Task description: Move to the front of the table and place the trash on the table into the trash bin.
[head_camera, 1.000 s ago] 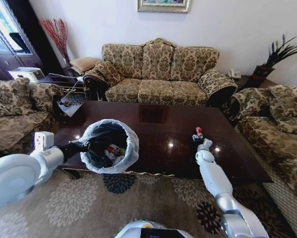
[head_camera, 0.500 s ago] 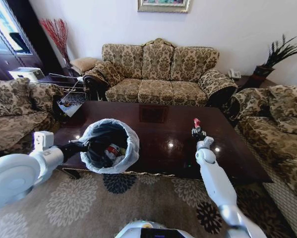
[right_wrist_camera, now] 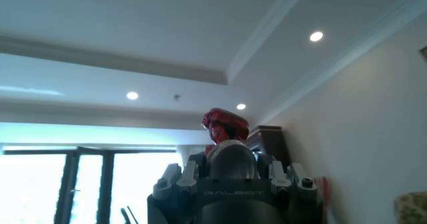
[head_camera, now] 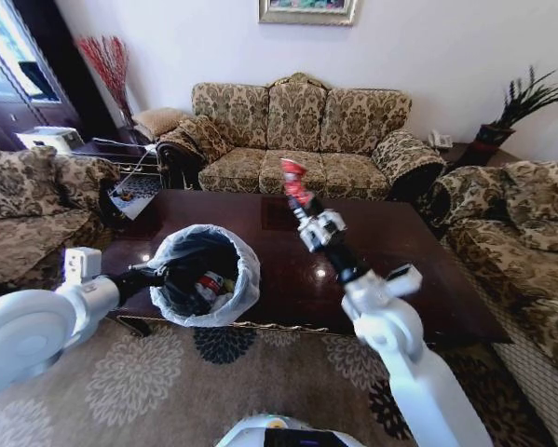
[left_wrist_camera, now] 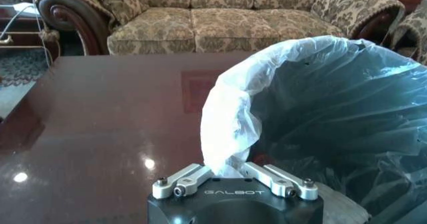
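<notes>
Progress: well advanced. The surface [head_camera: 418, 279] — dark glossy wood with a square inlay at its centre — carries no loose litter in the head view. The trash bin [head_camera: 204, 273] sits at the near left edge of the surface, its whitish liner folded over the rim, and already holds several pieces, one of them red and white.

One item is outstanding. The right tool [head_camera: 302, 198] is clenched on the crushed red can [head_camera: 293, 179] and held high above the surface, pointing up and away; in the right wrist view the can [right_wrist_camera: 225, 124] stands above the fingers against the ceiling. It is well apart from the bin mouth, to the bin's right and farther back. Judged remaining: carry the can over the bin opening and release it.

The left tool [left_wrist_camera: 233, 178] grips the liner at the bin's left rim, fingers pinched on the plastic [left_wrist_camera: 230, 134], steadying the bin from the left.

Clearance: the air between can and bin is unobstructed — nothing stands on the surface along that line. The liner rises unevenly above the rim, so a low approach could snag it. The left arm lies just beside the bin; the drop should stay inside the mouth.
</notes>
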Available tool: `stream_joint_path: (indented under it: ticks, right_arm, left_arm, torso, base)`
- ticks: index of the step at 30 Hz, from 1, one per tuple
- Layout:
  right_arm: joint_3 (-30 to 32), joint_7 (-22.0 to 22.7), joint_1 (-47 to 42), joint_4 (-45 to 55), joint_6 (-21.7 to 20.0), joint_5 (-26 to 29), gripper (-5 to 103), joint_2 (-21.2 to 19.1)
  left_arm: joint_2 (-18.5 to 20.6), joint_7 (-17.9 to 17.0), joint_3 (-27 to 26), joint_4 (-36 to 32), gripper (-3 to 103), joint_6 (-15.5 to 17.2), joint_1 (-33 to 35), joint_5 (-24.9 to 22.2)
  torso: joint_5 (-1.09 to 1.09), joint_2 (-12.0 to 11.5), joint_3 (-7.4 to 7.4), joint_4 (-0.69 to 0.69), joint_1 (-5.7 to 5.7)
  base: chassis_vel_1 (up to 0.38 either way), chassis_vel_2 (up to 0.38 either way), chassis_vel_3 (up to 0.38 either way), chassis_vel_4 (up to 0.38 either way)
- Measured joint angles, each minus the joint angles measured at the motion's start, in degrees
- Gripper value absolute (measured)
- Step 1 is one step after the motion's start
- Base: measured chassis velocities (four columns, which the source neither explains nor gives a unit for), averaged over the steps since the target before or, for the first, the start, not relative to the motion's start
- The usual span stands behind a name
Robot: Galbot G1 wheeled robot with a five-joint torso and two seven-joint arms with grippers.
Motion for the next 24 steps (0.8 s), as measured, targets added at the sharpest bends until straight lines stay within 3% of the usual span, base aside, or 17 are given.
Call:
stream_joint_path:
  ticks: [5, 12, 18, 20, 21, 24]
  right_arm:
    - [-5.6, -4.7, 0.1, 0.7, 0.5, -1.9, 44, -1.2]
    - [-11.2, -5.5, -0.1, -3.2, 2.1, -8.7, 44, -0.7]
    - [-12.2, -5.4, -0.1, -6.3, 3.7, -13.4, 42, -0.4]
    - [-12.5, -5.3, 0.2, -7.2, 4.3, -13.9, 52, -0.1]
    - [-12.5, -5.3, 0.2, -7.2, 4.3, -13.9, 52, -0.1]
    - [-12.4, -5.5, -0.1, -7.4, 5.2, -14.1, 69, 0.0]
  left_arm:
    - [0.7, -0.3, 0.3, -0.7, 0, 0.0, 0.0, -0.5]
    - [0.0, -0.7, 0.2, -2.3, 0, 0.0, 0.2, -1.3]
    - [-0.9, -0.7, 0.0, -3.5, 0, 0.0, 0.7, -1.7]
    - [-1.2, -0.7, 0.1, -3.5, 0, 0.0, 0.6, -1.9]
    - [-1.2, -0.7, 0.1, -3.5, 0, 0.0, 0.6, -1.9]
    - [-1.3, -0.7, 0.1, -3.3, 0, 0.0, 0.7, -2.2]
  torso:
    - [0.0, 0.0, 0.01, -0.01, 0.01]
    - [0.0, 0.0, 0.01, 0.0, 0.01]
    - [0.0, 0.0, 0.01, 0.0, 0.01]
    - [0.0, 0.0, 0.01, 0.0, 0.01]
    - [0.0, 0.0, 0.01, 0.0, 0.01]
    - [0.0, 0.0, 0.02, 0.0, 0.01]
  base:
    - [0.0, 0.0, 0.0, 0.0]
    - [0.0, 0.0, 0.0, 0.0]
    - [0.0, 0.0, 0.0, 0.0]
    - [0.0, 0.0, 0.0, 0.0]
    - [0.0, 0.0, 0.0, 0.0]
    - [0.0, 0.0, 0.0, 0.0]
